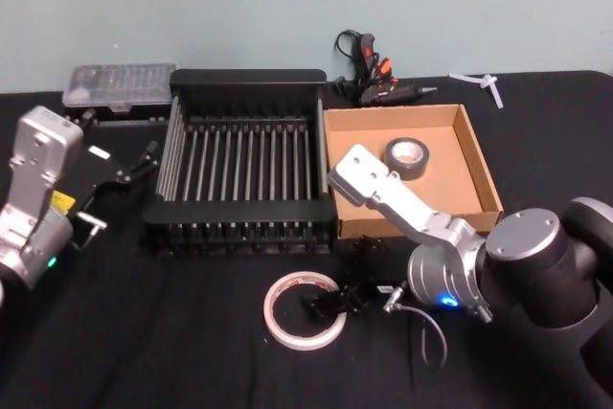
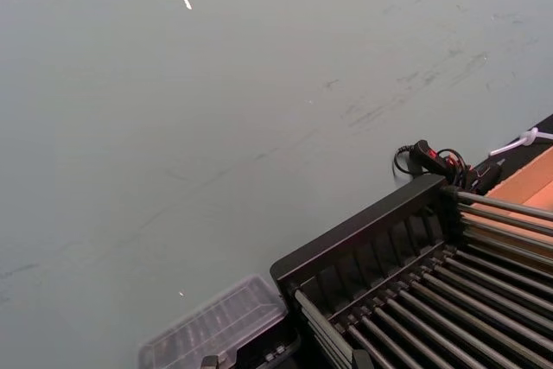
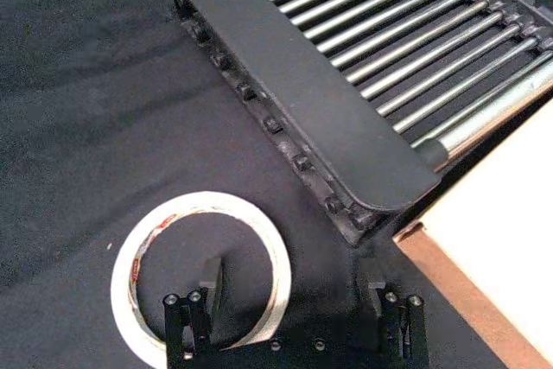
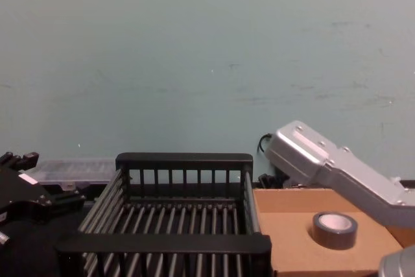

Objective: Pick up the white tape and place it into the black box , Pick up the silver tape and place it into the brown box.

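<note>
Right hand [image 3: 294, 321] wide open, one finger inside thin off-white tape ring [image 3: 200, 276] on black worktop [image 1: 144, 332] — grey-silver duct tape roll [image 1: 407, 155] inside tan cardboard tray [image 1: 469, 146].

Silver tape [image 1: 406, 154] in brown box [image 1: 472, 151]

Silver tape [image 1: 406, 154] in brown box [image 1: 479, 162]

No text can be read; the white tape [image 3: 201, 274] bears red printing on its inner core, too blurred to make out.
</note>
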